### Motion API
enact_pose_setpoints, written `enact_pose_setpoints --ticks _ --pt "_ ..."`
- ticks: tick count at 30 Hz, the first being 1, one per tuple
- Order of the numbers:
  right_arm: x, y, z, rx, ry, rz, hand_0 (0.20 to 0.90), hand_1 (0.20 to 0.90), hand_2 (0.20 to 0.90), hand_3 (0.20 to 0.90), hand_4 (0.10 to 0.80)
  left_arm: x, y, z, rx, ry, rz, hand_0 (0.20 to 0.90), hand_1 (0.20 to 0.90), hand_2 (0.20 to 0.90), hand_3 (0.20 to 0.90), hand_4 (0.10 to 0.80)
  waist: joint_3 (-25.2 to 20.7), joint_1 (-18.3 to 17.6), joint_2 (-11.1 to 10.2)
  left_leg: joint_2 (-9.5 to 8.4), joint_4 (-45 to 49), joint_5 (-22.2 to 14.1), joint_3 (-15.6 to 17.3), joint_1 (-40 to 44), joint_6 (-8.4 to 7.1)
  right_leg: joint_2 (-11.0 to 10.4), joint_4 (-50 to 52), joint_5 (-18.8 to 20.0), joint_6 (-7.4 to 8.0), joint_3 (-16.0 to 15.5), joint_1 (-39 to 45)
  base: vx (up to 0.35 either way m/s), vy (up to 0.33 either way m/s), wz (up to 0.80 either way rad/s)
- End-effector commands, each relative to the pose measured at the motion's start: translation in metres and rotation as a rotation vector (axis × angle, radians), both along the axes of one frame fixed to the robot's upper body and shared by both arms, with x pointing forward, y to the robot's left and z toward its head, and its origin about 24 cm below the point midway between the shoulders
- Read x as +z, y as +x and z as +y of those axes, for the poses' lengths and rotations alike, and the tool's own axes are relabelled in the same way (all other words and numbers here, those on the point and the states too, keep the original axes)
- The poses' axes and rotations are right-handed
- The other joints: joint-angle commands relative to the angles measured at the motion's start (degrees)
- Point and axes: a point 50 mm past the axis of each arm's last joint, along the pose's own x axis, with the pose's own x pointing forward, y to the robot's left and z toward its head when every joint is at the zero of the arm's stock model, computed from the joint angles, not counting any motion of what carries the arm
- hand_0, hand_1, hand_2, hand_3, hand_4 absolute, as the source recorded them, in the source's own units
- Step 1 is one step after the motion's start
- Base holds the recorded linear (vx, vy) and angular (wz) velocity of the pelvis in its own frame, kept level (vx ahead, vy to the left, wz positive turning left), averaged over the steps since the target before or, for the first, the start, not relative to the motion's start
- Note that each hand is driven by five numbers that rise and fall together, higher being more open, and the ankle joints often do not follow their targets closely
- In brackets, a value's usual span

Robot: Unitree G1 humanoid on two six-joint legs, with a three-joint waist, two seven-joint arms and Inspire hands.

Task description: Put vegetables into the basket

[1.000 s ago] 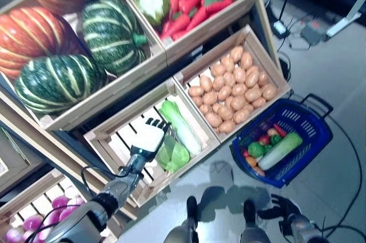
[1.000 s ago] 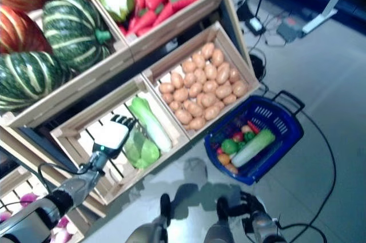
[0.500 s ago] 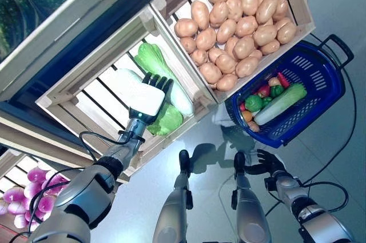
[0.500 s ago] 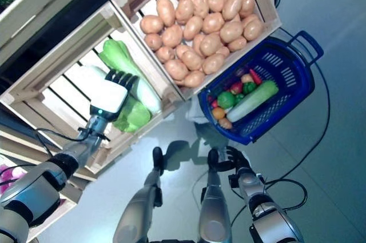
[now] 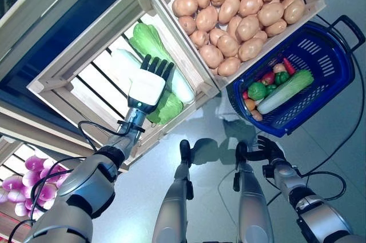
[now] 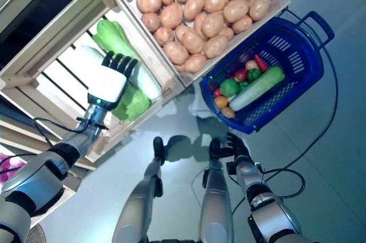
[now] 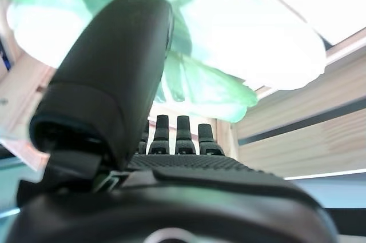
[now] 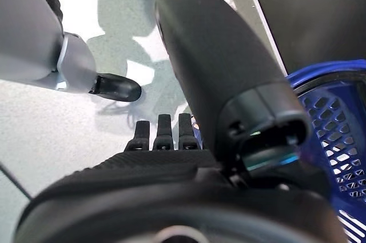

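Observation:
The blue basket (image 5: 318, 54) stands on the floor at the right, below the potato crate. In it lie a long green-and-white vegetable (image 5: 285, 91), a round green one (image 5: 257, 90) and small red and orange ones. My left hand (image 5: 147, 86) is open, fingers straight, inside the slatted wooden crate (image 5: 86, 77). It hovers over a pale green leafy vegetable (image 5: 166, 108) and a long white-and-green one (image 5: 182, 87). The leaves show just past its fingers in the left wrist view (image 7: 217, 83). My right hand (image 5: 264, 150) is open and empty, low by the floor just short of the basket's near rim (image 8: 337, 117).
A wooden crate of potatoes (image 5: 240, 3) sits beside the slatted crate and overhangs the basket's far side. Lower shelves of the stand run along the left (image 5: 23, 134). Grey floor (image 5: 331, 157) lies to the right of the basket.
The camera has tilted down, so the whole scene has shifted. My left hand has reached a little further into the crate, over the green vegetables. The right hand stays low by the basket.

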Motion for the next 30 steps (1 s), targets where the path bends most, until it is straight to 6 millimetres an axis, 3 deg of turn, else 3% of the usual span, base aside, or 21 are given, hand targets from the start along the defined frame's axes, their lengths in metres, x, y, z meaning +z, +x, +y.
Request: enact_pose_setpoints --ticks 1,13,21,30 --pt "0.013 0.006 -0.004 -0.041 0.003 -0.106 0.900 0.900 0.900 0.900 0.800 0.054 0.006 0.032 0.138 -0.050 -0.258 0.900 0.900 0.900 0.900 0.800 1.26 0.14 -3.17 -1.06 7.17 -6.02 0.93 -1.99 0.66 1.02 -8.08 7.20 -3.92 -1.33 2.66 0.000 0.000 0.00" --pt "0.015 -0.001 -0.014 -0.081 0.012 -0.127 0.900 0.900 0.900 0.900 0.800 0.044 -0.009 0.019 0.145 -0.093 -0.182 0.900 0.900 0.900 0.900 0.800 1.26 2.85 -0.88 -2.15 5.29 -5.61 -0.07 -1.89 0.77 0.01 -9.75 7.75 -3.51 -3.13 3.24 -0.001 0.000 0.01" --pt "0.021 0.004 -0.015 -0.083 0.016 -0.155 0.900 0.900 0.900 0.900 0.800 0.047 -0.005 0.021 0.173 -0.065 -0.112 0.900 0.900 0.900 0.900 0.800 1.26 3.17 -1.13 -1.96 5.20 -5.35 0.02 -2.55 0.80 0.09 -9.59 7.80 -3.32 -4.10 2.80 -0.008 -0.014 0.07" --pt "0.026 0.008 -0.013 -0.064 0.021 -0.174 0.900 0.900 0.900 0.900 0.800 0.014 -0.008 0.040 0.253 -0.047 -0.007 0.900 0.900 0.900 0.900 0.800 1.26 2.91 -2.45 -1.54 6.31 -5.28 -0.17 -3.93 0.88 0.56 -9.05 7.76 -3.45 -4.19 2.03 -0.001 -0.004 0.01"
